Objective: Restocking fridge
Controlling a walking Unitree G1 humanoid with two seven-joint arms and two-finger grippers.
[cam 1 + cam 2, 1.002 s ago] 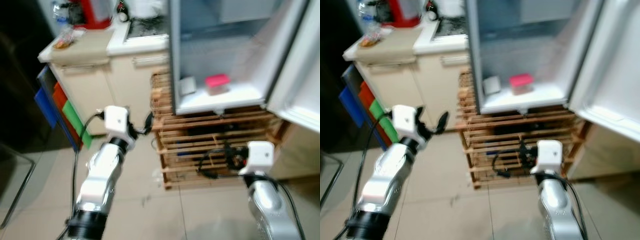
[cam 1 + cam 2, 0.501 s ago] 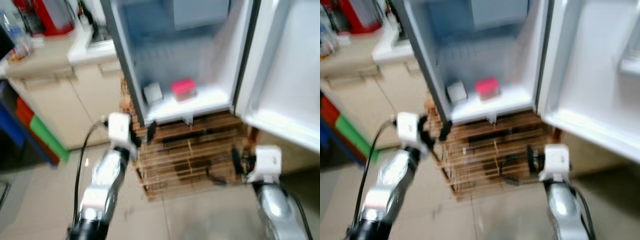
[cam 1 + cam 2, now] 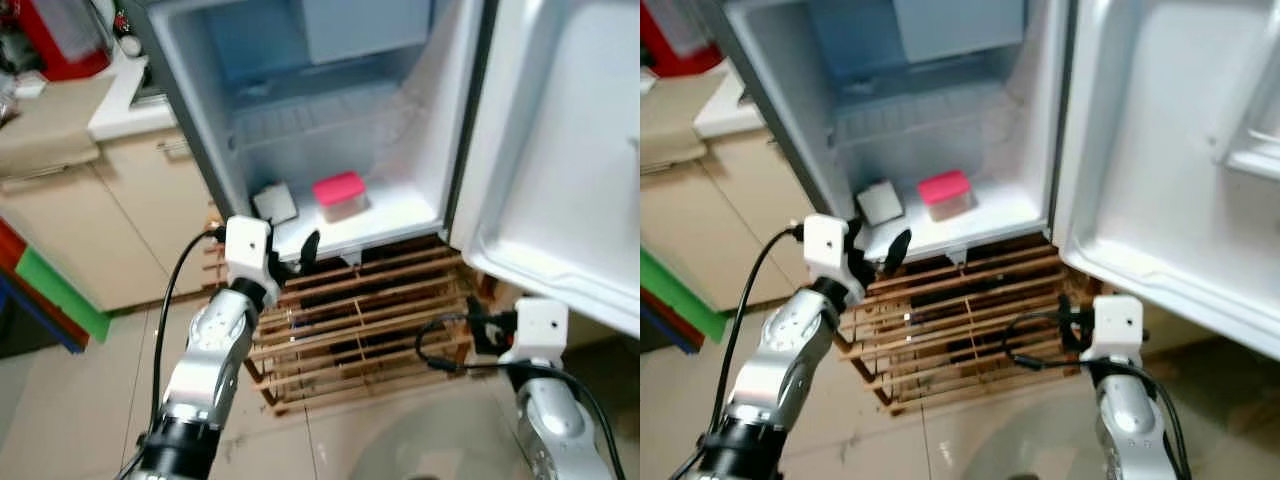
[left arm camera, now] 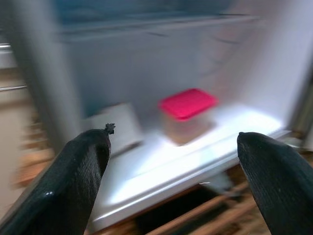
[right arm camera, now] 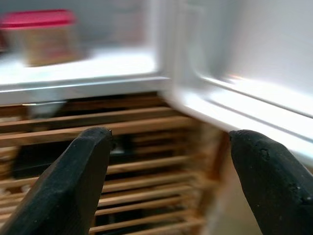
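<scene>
Beige tiled floor; cream cabinets at left, a slatted wooden crate beside them.

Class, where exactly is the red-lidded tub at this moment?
In the head views, the red-lidded tub stands on the floor of the open fridge, just right of a small white box, above the wooden crate.

Open fridge atop slatted wooden crate; door swung right. Lidded container on fridge floor, small box left of it. Counter cabinet left of fridge.

Fridge interior glossy white plastic; crate slatted bare wood; floor glossy tile.
</scene>
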